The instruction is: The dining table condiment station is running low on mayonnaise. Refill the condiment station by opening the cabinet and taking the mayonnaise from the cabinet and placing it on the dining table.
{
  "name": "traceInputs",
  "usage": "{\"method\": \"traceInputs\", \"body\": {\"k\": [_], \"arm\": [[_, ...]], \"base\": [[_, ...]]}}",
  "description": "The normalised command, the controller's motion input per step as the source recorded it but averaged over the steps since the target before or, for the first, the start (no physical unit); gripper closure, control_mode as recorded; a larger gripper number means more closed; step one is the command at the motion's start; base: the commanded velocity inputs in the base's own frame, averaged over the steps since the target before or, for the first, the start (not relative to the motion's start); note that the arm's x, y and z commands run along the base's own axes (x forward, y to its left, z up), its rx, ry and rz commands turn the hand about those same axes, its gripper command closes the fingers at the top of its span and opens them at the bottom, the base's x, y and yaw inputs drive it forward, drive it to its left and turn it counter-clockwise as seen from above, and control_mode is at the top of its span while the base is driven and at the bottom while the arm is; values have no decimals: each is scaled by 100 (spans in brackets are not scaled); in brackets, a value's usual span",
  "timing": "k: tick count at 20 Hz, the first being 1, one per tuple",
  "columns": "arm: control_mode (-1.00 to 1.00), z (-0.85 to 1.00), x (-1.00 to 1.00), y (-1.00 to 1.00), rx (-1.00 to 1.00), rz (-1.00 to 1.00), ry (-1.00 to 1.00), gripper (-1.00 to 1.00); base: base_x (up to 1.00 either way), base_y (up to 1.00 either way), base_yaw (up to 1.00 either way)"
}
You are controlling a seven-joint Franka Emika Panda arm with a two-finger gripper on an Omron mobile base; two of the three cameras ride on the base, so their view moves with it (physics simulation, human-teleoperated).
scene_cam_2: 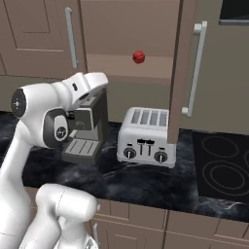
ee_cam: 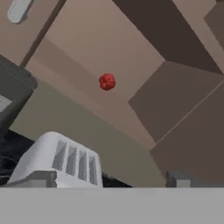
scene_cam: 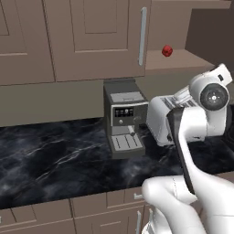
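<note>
The taupe wall cabinet [scene_cam_2: 124, 29] stands open, its right door [scene_cam_2: 182, 73] swung out edge-on with a long silver handle [scene_cam_2: 197, 68]. On its lower shelf [scene_cam: 180, 60] lies only a small red object [scene_cam_2: 138, 57], which I also see in the hand view as the red object [ee_cam: 107, 81]. The mayonnaise jar is out of view, and so is the dining table. My gripper [ee_cam: 109, 180] hangs above the toaster, aimed up at the open shelf. Its two fingertips [ee_cam: 43, 178] stand far apart with nothing between them, so it is open.
A white four-slot toaster [scene_cam_2: 145, 137] and a grey coffee machine [scene_cam: 123, 119] stand on the black marble counter [scene_cam: 55, 155] under the cabinet. A black cooktop [scene_cam_2: 226, 168] lies to the right. A closed cabinet door [scene_cam: 96, 36] is to the left of the opening.
</note>
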Motion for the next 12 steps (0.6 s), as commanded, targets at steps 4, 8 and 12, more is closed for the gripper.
{"method": "traceInputs", "body": {"k": [4,8,12], "arm": [[-100,0,-3,100,31,0,-20,-100],[-100,0,-6,89,35,5,-24,-100],[-100,9,0,70,32,12,-32,-100]], "base": [[0,0,0],[0,0,0],[0,0,0]]}}
